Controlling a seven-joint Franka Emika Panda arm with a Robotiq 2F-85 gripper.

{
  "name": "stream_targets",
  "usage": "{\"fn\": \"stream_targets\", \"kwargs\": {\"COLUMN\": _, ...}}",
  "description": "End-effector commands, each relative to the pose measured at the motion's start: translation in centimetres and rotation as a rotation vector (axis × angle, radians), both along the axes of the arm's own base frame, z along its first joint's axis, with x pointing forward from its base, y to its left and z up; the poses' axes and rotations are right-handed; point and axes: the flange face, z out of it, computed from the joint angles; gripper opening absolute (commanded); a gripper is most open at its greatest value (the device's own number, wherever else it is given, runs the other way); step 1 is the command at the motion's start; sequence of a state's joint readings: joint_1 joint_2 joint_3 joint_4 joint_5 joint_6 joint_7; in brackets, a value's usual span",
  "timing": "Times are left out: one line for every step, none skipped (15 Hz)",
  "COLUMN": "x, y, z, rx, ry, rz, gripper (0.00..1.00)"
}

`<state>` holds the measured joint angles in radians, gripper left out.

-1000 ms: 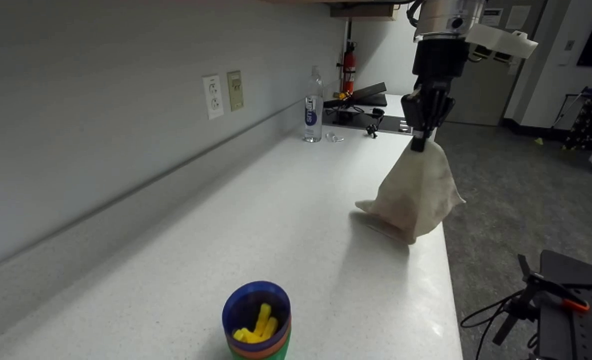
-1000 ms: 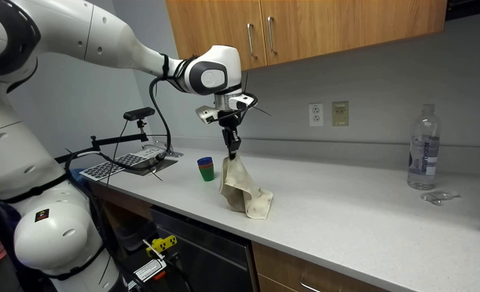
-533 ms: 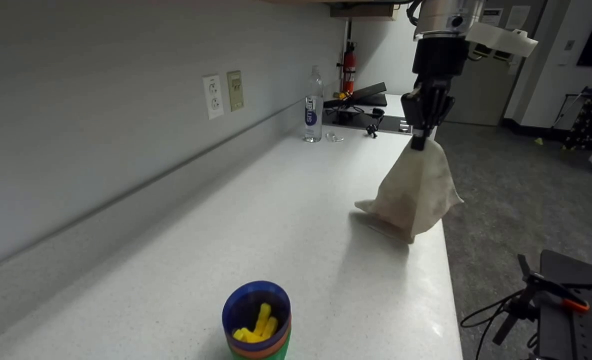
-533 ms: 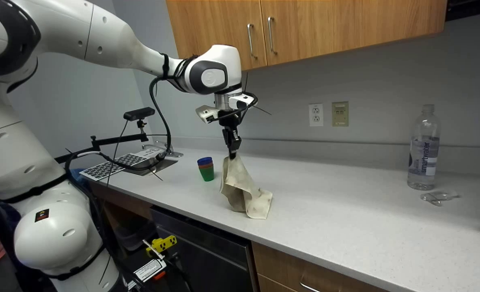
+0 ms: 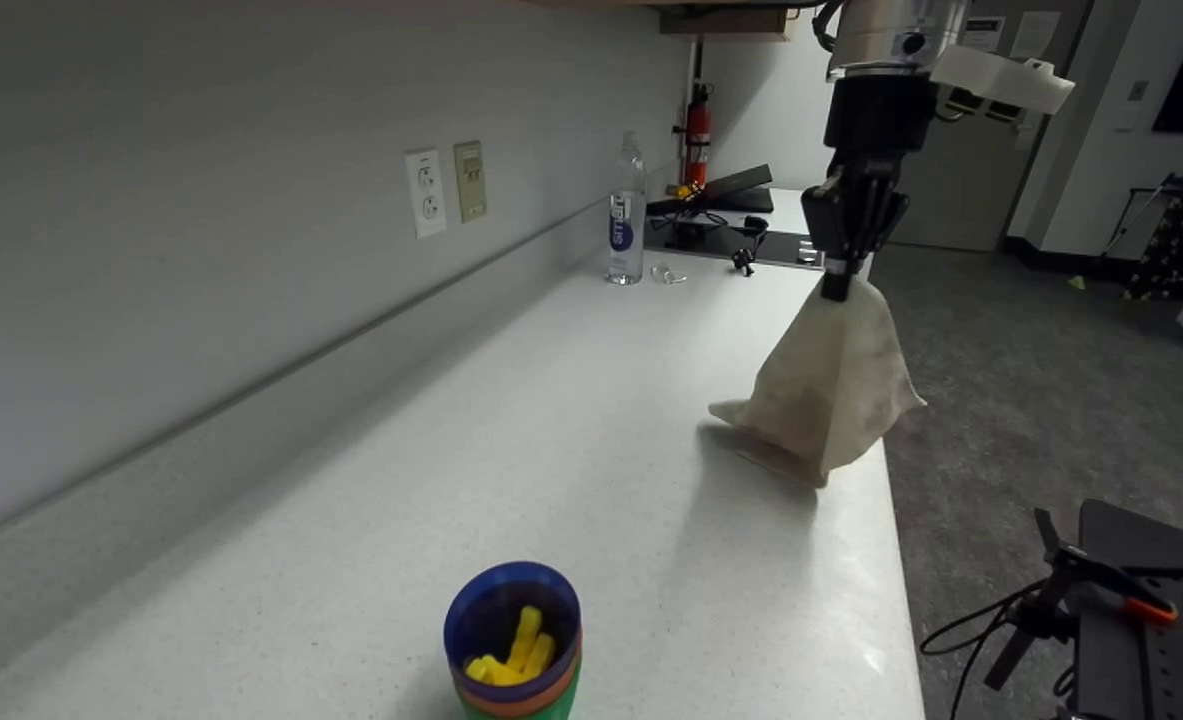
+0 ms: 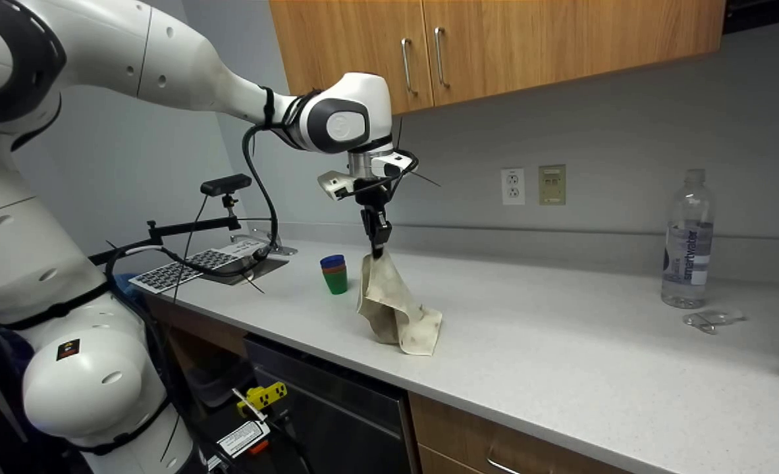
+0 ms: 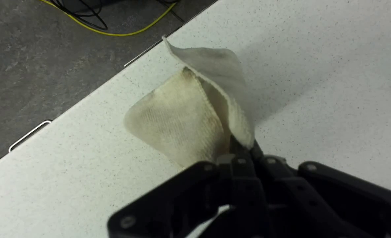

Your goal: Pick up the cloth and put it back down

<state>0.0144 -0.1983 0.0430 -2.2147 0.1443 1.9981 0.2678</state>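
Observation:
The cloth (image 5: 836, 385) is off-white with brownish stains. It hangs in folds from my gripper (image 5: 836, 287) over the counter, near its front edge. In an exterior view the cloth (image 6: 389, 289) tapers up to the gripper (image 6: 377, 251), and its lower part spreads out at the counter surface. The lower edge touches the counter. In the wrist view the gripper (image 7: 246, 148) has its fingers closed together on the top fold of the cloth (image 7: 178, 119). The pinched part is partly hidden between the fingers.
Stacked coloured cups (image 5: 513, 640) with yellow pieces inside stand on the white counter (image 6: 534, 368). A water bottle (image 6: 687, 243) and a small clear item (image 6: 712, 320) lie farther along. A sink (image 6: 247, 268) is at the other end. Wooden cabinets (image 6: 508, 46) hang above.
The gripper and cloth have stayed practically still. A salmon-coloured shape at the left edge of an exterior view has moved left, mostly out of the picture.

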Motion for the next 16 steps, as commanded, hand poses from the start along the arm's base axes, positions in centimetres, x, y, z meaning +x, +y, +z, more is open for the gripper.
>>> {"fn": "stream_targets", "kwargs": {"x": 0.7, "y": -0.7, "z": -0.6, "rx": -0.017, "ry": 0.003, "rz": 0.005, "gripper": 0.01}}
{"fn": "stream_targets", "kwargs": {"x": 1.0, "y": -1.1, "z": -0.8, "rx": -0.021, "ry": 0.003, "rz": 0.004, "gripper": 0.01}}
{"fn": "stream_targets", "kwargs": {"x": 1.6, "y": -1.6, "z": -1.1, "rx": -0.032, "ry": -0.001, "rz": 0.006, "gripper": 0.01}}
{"fn": "stream_targets", "kwargs": {"x": 2.2, "y": -2.2, "z": -1.5, "rx": -0.044, "ry": -0.011, "rz": 0.009, "gripper": 0.01}}
{"fn": "stream_targets", "kwargs": {"x": 2.8, "y": -2.7, "z": -1.8, "rx": -0.059, "ry": -0.025, "rz": 0.01, "gripper": 0.01}}
{"fn": "stream_targets", "kwargs": {"x": 3.4, "y": -3.1, "z": -2.4, "rx": -0.075, "ry": -0.037, "rz": 0.008, "gripper": 0.01}}
{"fn": "stream_targets", "kwargs": {"x": 3.9, "y": -3.4, "z": -3.0, "rx": -0.086, "ry": -0.051, "rz": 0.013, "gripper": 0.01}}
{"fn": "stream_targets", "kwargs": {"x": 4.2, "y": -3.4, "z": -3.9, "rx": -0.102, "ry": -0.073, "rz": 0.023, "gripper": 0.01}}
{"fn": "stream_targets", "kwargs": {"x": 4.7, "y": -3.6, "z": -4.9, "rx": -0.111, "ry": -0.104, "rz": 0.03, "gripper": 0.01}}
{"fn": "stream_targets", "kwargs": {"x": 5.1, "y": -3.7, "z": -5.8, "rx": -0.126, "ry": -0.124, "rz": 0.039, "gripper": 0.01}}
{"fn": "stream_targets", "kwargs": {"x": 5.4, "y": -3.7, "z": -6.6, "rx": -0.135, "ry": -0.136, "rz": 0.046, "gripper": 0.01}}
{"fn": "stream_targets", "kwargs": {"x": 5.6, "y": -3.8, "z": -7.3, "rx": -0.145, "ry": -0.148, "rz": 0.058, "gripper": 0.01}}
{"fn": "stream_targets", "kwargs": {"x": 5.7, "y": -3.9, "z": -8.1, "rx": -0.148, "ry": -0.142, "rz": 0.064, "gripper": 0.01}}
{"fn": "stream_targets", "kwargs": {"x": 5.6, "y": -4.0, "z": -8.8, "rx": -0.137, "ry": -0.116, "rz": 0.062, "gripper": 0.01}}
{"fn": "stream_targets", "kwargs": {"x": 5.4, "y": -4.1, "z": -9.3, "rx": -0.13, "ry": -0.089, "rz": 0.058, "gripper": 0.01}}
{"fn": "stream_targets", "kwargs": {"x": 5.2, "y": -4.2, "z": -9.7, "rx": -0.129, "ry": -0.068, "rz": 0.054, "gripper": 0.01}}
